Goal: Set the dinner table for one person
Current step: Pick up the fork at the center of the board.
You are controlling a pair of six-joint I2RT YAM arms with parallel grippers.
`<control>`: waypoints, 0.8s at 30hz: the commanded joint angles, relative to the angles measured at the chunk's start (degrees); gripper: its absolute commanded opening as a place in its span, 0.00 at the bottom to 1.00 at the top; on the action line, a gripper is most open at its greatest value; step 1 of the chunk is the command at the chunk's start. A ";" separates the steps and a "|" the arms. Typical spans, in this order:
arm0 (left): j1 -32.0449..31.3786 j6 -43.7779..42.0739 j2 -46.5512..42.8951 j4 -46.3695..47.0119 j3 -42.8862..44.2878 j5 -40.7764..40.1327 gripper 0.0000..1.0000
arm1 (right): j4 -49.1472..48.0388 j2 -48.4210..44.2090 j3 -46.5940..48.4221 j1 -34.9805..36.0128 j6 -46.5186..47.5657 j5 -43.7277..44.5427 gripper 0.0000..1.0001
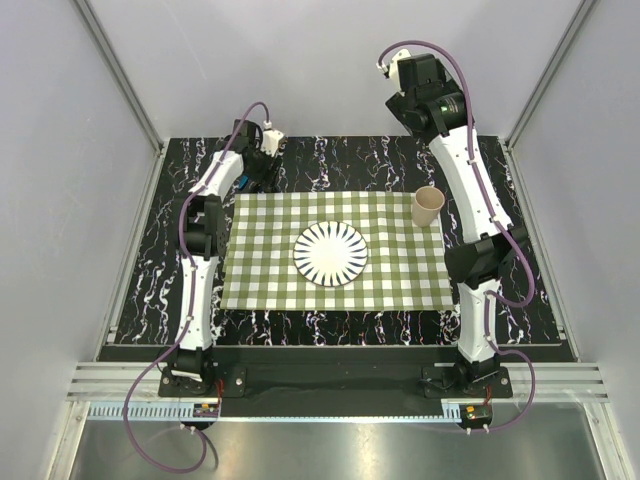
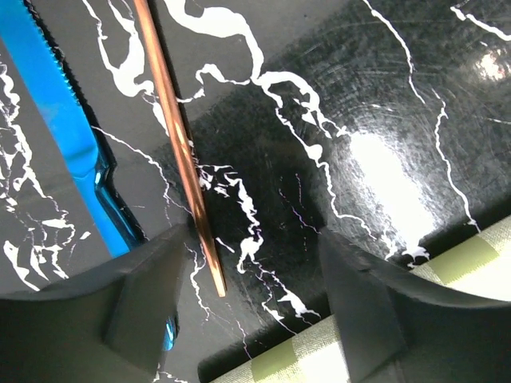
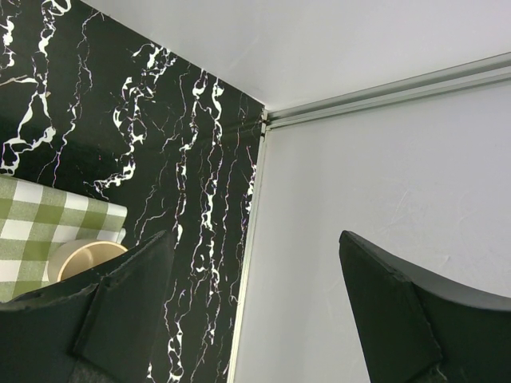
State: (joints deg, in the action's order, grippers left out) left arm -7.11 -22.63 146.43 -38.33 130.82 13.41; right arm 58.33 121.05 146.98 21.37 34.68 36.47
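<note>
Left gripper (image 2: 251, 239) spread over copper rod (image 2: 180, 144), blue knife (image 2: 72, 144) beside, right gripper (image 3: 254, 243) spread

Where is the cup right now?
In the top view, the beige cup stands upright on the far right corner of the green checked cloth, to the right of the striped plate.

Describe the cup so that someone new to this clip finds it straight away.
On the black marble-veined dinner table lies a green-and-white checked cloth. The cup stands upright at that cloth's far right corner. It is plain beige and tall, unlike the flat black-and-white striped plate at the cloth's middle.
</note>
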 commanded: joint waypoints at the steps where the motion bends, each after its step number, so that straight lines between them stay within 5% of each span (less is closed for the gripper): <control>1: 0.35 0.04 1.05 -1.40 3.03 1.18 0.64 | -1.28 0.59 2.61 0.87 0.39 1.24 0.91; 16: 0.52 1.98 2.37 -1.40 4.97 -4.18 0.42 | -1.55 0.41 3.32 1.75 0.66 1.41 0.90; 20: 0.61 2.50 2.72 -1.40 5.40 -5.49 0.12 | -1.55 0.59 3.67 2.01 0.66 1.50 0.91; 24: 0.70 2.94 3.07 -1.40 5.93 -6.73 0.00 | -1.63 0.41 3.84 2.36 0.66 1.50 0.91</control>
State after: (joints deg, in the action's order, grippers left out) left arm -6.98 -20.27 148.27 -40.42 134.47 9.74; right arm 58.22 121.71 148.03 22.63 34.70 36.60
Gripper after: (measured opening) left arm 0.021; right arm 0.907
